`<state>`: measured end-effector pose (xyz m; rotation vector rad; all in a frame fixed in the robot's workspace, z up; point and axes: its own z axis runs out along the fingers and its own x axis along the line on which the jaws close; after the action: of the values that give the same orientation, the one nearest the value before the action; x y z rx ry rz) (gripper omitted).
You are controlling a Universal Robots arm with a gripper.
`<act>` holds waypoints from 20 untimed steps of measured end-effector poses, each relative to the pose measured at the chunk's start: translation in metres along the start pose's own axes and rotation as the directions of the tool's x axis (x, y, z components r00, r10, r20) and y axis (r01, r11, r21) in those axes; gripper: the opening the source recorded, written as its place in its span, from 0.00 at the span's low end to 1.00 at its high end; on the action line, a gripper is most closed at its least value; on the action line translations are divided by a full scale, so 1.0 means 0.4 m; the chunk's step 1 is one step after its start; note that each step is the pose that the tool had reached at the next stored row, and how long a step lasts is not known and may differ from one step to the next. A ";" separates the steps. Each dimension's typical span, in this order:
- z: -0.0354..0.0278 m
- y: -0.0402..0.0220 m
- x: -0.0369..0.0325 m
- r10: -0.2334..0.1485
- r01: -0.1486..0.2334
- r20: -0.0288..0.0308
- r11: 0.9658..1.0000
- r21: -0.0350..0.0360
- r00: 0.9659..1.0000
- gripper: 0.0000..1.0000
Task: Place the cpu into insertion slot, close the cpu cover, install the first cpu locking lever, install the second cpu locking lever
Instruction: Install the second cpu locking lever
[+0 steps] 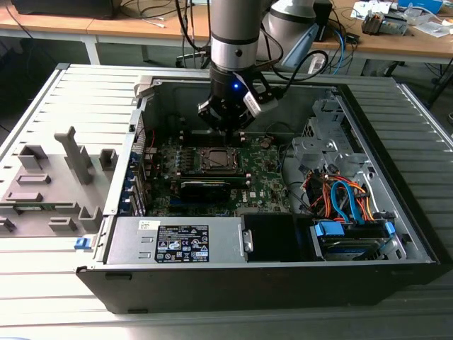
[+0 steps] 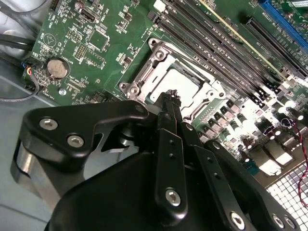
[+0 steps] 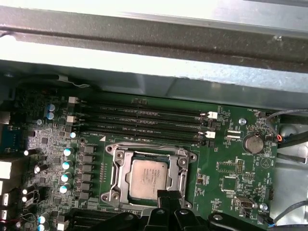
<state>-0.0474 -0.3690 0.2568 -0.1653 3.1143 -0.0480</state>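
Note:
The cpu (image 3: 149,179) lies flat in the insertion slot (image 1: 215,159) on the green motherboard, silvery face up. The cpu cover (image 3: 117,166) is down around it, and the chip (image 2: 180,87) shows through its square window. Whether the locking levers are latched cannot be made out. My gripper (image 2: 168,100) hangs just above the socket's edge with its black fingers (image 3: 169,196) pressed together and nothing between them. In the exterior view the gripper (image 1: 226,120) is inside the open computer case, over the far side of the socket.
Long memory slots (image 3: 144,120) run beside the socket, and a coin battery (image 3: 251,143) sits nearby. A black card (image 1: 205,188), the power supply (image 1: 177,241) and a drive bay with cables (image 1: 347,202) fill the case. A grey fixture (image 1: 49,184) stands at the exterior view's left.

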 end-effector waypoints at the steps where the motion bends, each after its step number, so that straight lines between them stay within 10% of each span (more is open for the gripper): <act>1: 0.000 -0.002 0.000 0.000 0.000 0.000 1.000 0.001 1.000 0.11; 11: 0.008 -0.048 0.004 0.009 -0.009 -0.001 1.000 0.007 1.000 0.11; 20: 0.047 -0.090 -0.029 0.009 -0.009 -0.001 1.000 0.007 1.000 0.11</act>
<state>-0.0315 -0.4042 0.2396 -0.1517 3.1156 -0.0592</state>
